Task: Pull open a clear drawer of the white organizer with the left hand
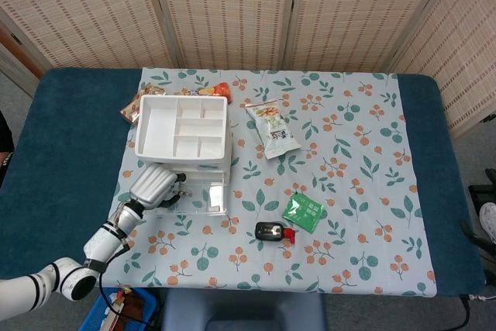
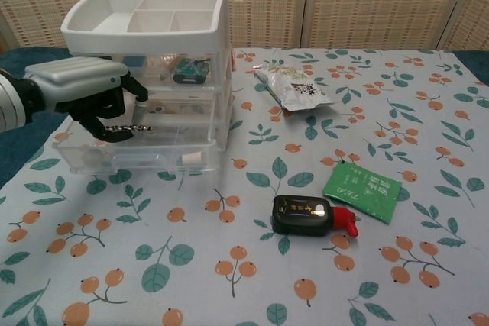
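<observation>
In the head view, the silver-backed left hand (image 1: 156, 186) lies at the front of the white plastic organizer with clear drawers (image 1: 183, 132), over the left part of the pulled-out clear bottom drawer (image 1: 203, 194). Its dark fingers curl toward the drawer fronts; what they hold cannot be told here. Well to the right of the fingers lie a black bottle with a red cap (image 1: 273, 231) and a green sachet (image 1: 302, 212).

In the chest view, the left hand (image 2: 90, 95) has its dark fingers (image 2: 107, 116) curled narrow just in front of the middle drawer, above the open bottom drawer (image 2: 134, 156). They grip a thin metal piece (image 2: 131, 127) between the fingertips
</observation>
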